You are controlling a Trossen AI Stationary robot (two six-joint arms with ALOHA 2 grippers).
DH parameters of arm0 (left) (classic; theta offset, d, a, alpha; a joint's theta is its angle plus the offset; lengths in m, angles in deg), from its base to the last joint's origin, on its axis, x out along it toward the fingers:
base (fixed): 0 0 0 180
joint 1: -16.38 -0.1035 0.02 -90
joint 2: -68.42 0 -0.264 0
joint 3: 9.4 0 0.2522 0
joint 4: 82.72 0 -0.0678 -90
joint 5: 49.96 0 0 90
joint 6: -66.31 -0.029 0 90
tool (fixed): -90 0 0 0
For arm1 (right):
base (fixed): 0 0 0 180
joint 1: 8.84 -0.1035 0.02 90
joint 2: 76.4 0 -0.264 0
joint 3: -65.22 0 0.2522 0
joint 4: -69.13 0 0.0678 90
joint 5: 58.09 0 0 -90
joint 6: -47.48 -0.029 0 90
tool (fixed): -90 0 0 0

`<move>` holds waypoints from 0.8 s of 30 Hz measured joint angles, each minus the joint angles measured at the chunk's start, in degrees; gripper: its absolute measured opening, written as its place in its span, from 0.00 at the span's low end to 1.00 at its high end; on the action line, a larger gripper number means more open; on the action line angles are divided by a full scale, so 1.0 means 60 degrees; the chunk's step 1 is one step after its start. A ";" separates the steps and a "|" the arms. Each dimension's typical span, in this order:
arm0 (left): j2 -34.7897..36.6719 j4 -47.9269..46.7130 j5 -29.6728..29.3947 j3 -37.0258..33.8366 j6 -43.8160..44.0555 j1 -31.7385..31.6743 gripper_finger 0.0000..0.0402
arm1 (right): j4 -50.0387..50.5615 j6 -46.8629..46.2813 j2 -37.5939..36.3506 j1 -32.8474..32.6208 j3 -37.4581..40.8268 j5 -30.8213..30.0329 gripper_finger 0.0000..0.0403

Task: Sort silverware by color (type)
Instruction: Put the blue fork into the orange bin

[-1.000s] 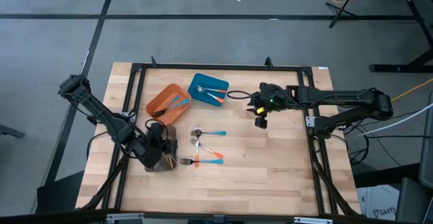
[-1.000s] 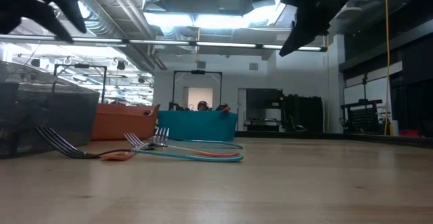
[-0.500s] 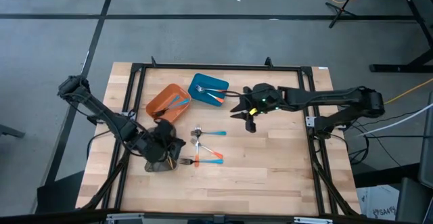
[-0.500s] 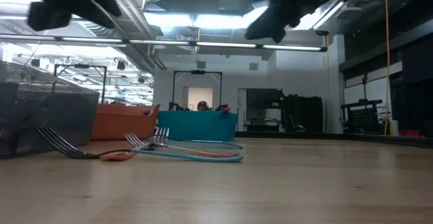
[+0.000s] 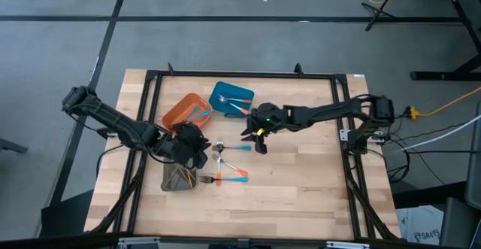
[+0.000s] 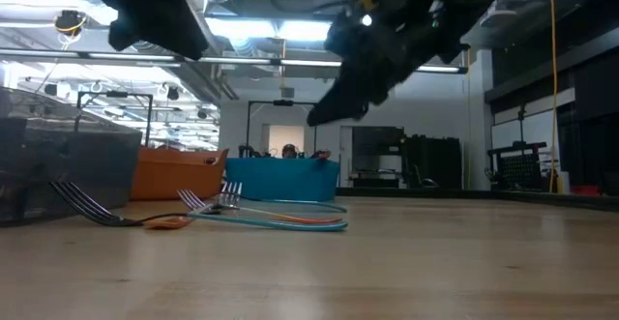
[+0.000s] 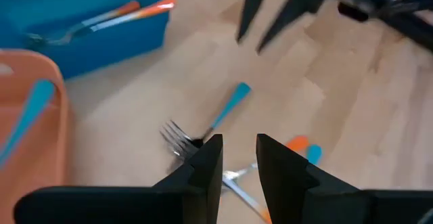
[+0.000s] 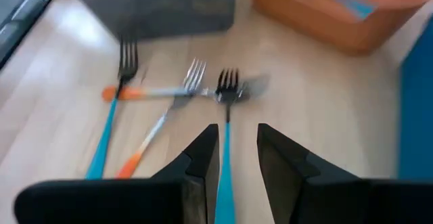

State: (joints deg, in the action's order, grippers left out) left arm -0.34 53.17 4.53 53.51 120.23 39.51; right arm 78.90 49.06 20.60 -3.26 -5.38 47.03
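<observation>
Several small forks and spoons lie on the wooden table. A blue-handled fork [image 5: 235,148] lies across an orange-handled piece, with crossed orange- and blue-handled pieces [image 5: 228,174] beside it. In the low view the forks' tines [image 6: 221,202] stand up off the wood. My left gripper [image 5: 199,150] [image 7: 239,163] is open and empty, just left of the pile, above that fork's tines [image 7: 177,137]. My right gripper [image 5: 257,139] [image 8: 237,162] is open and empty, hovering above the table just right of the pile, over the blue handle [image 8: 225,158].
The orange tray [image 5: 180,113] holds blue-handled pieces, and the blue tray [image 5: 222,98] holds orange-handled ones; both sit toward the far edge. The grey mesh tray [image 5: 177,178] stands near the left gripper. A dark frame rims the table. Bare wood lies to the right and near side.
My left gripper has left the spot over the grey tray and swung right and toward the far edge, up to the silverware pile. My right gripper has travelled left across the table toward the same pile, and its arm has stretched out.
</observation>
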 joint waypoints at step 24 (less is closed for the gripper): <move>-0.0954 0.3288 0.0549 0.0000 -0.5625 -0.1678 0.21 | -0.0083 0.0071 0.0945 -0.0641 0.0007 -0.0601 0.23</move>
State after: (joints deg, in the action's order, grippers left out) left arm -6.06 72.90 7.82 53.51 86.48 29.45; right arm 78.40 49.48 26.27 -7.10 -5.34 43.42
